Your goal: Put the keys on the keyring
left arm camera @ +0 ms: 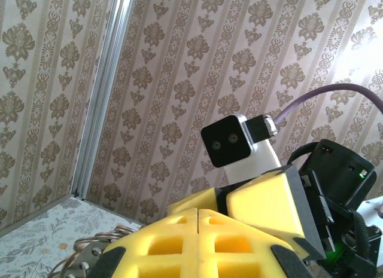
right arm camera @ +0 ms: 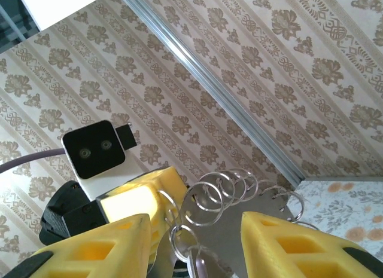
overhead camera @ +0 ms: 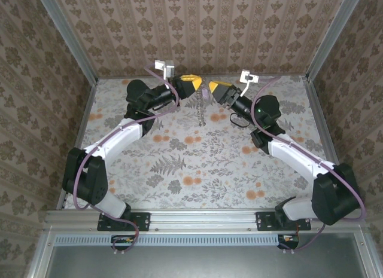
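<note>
My left gripper (overhead camera: pixel 193 82) is held high over the far middle of the table, its yellow foam fingers (left arm camera: pixel 179 242) pressed shut. It pinches the top of the keyring (overhead camera: pixel 201 113), a grey metal strip with several wire rings (right arm camera: pixel 239 185) that hangs down from it. A small key (overhead camera: pixel 203 95) with a lilac head hangs on a wire ring (right arm camera: pixel 190 242) near the top, just under the left fingers. My right gripper (overhead camera: pixel 213 86) faces the left one from the right. Its jaws stand open on either side of the strip and rings (right arm camera: pixel 196 221), touching neither.
The floral table top (overhead camera: pixel 197 164) lies well below both grippers. Patterned walls close in the back and sides, with aluminium posts (overhead camera: pixel 326 33) at the corners. The coiled rings (left arm camera: pixel 99 242) sit at the lower left of the left wrist view.
</note>
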Tool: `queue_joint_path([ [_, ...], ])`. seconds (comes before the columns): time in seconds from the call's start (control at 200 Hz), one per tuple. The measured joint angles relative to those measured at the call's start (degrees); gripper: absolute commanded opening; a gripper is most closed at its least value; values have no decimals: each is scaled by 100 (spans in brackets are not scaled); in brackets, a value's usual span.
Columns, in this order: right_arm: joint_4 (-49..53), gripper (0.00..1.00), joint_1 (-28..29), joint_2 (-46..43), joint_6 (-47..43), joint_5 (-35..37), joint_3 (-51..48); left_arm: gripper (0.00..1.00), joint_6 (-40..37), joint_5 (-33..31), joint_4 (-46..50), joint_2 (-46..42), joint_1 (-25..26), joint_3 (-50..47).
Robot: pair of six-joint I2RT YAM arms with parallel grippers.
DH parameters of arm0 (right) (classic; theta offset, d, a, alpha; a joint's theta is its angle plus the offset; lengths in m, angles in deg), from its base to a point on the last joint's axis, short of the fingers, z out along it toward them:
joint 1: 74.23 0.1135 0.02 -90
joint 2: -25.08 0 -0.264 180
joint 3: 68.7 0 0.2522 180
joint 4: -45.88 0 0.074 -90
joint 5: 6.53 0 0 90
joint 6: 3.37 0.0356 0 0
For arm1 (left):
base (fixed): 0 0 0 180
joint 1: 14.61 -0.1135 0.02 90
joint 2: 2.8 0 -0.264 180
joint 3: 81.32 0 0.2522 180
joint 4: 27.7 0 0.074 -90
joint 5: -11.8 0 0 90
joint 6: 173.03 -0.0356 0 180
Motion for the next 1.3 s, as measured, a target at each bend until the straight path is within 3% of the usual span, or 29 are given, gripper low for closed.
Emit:
queue_joint_path([
  [0.335,-595,46,0,678,343,-186,291,0,9,-90,-63,0,-2,-7],
  [1.045,-1231,45,76,717,623,-483,299,0,11,-109,-151,0,4,-9],
  [1.14,-1300,38,76,752,671,-546,299,0,11,-109,-149,0,11,-9],
  [1.3,-1338,17,76,756,739,-592,297,0,11,-109,-151,0,37,-9],
])
